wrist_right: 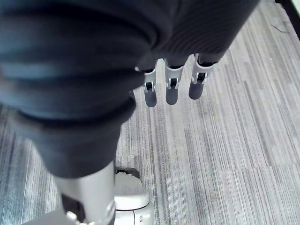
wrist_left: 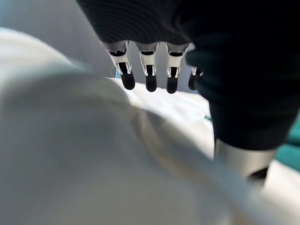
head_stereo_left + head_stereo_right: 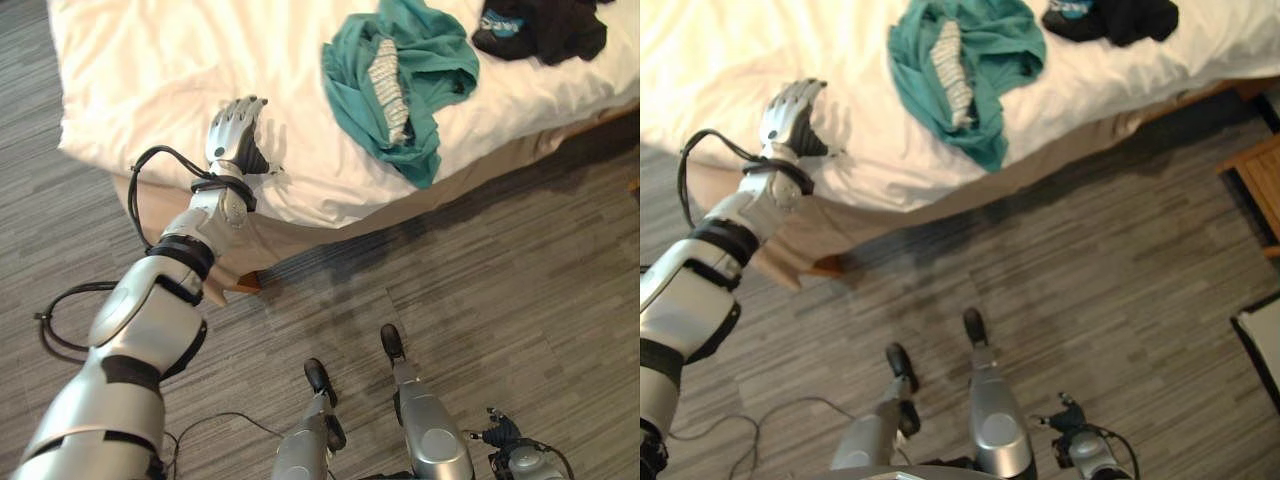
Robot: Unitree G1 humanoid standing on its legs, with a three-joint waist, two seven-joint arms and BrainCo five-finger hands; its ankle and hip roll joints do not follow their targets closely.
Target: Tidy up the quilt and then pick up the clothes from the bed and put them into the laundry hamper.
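Left hand (image 3: 233,135) flat over the white quilt (image 3: 150,70) near the bed corner; right hand (image 1: 171,86) hanging over the floor (image 1: 234,140).
Left fingers (image 2: 150,77) straight and loosely spread, gripping nothing; quilt bunches in a fold right under the fingers and thumb, contact hard to confirm. Teal garment (image 3: 400,80) lies crumpled on the quilt well off to the right of the fingertips, with a grey striped piece (image 3: 390,85) tucked in its folds. Black clothes (image 3: 540,25) lie further right past the teal one. Right fingers relaxed, side by side, holding nothing, grey plank floor beyond them.
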